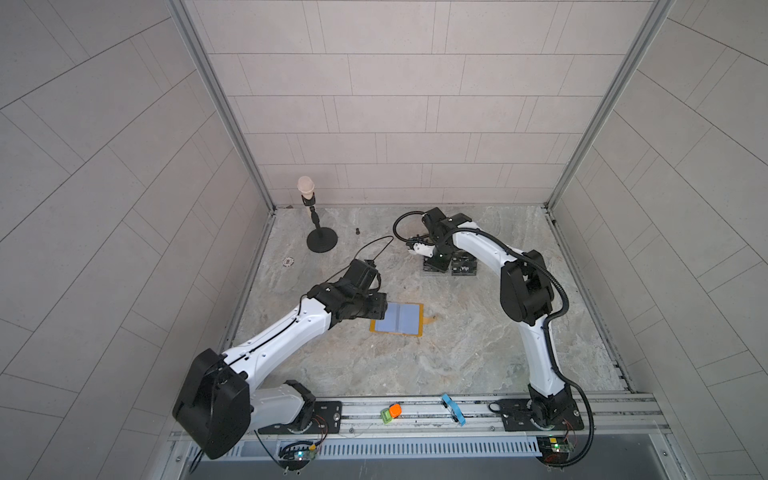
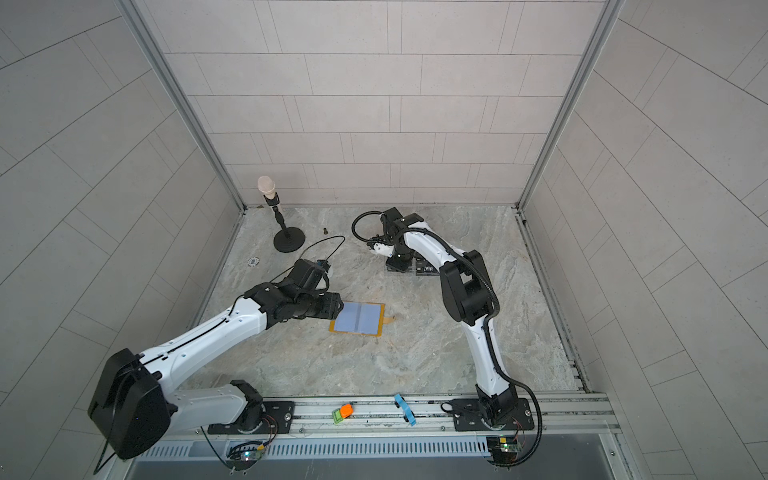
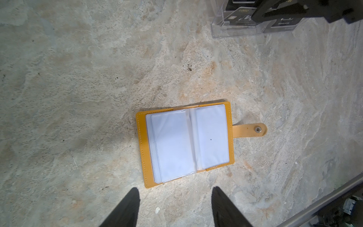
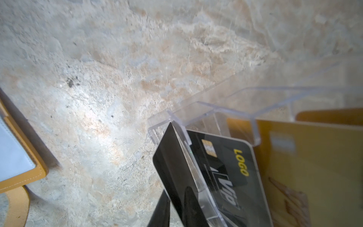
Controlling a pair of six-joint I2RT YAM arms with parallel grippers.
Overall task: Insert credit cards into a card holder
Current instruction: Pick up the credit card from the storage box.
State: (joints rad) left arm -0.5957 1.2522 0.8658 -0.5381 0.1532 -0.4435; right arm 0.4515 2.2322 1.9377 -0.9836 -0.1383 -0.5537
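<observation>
The card holder (image 1: 397,318) (image 2: 359,318) lies open on the stone table, its mustard-yellow cover down, pale sleeves (image 3: 186,141) up and snap tab to one side. My left gripper (image 3: 174,189) (image 1: 380,309) hovers open at its left edge, holding nothing. At the clear acrylic stand (image 4: 216,112), my right gripper (image 4: 176,198) (image 1: 435,262) is shut on a black credit card (image 4: 172,157), which stands edge-up at the stand's front slot. A second black "Vip" credit card (image 4: 225,173) (image 1: 466,269) sits in the stand.
Printed gold cards (image 4: 306,157) fill the stand's other slots. A microphone on a round base (image 1: 320,237), a small bolt (image 1: 356,231) and a round token (image 1: 287,262) sit at the back left. An orange-green part (image 1: 391,411) and a blue part (image 1: 453,409) lie on the front rail.
</observation>
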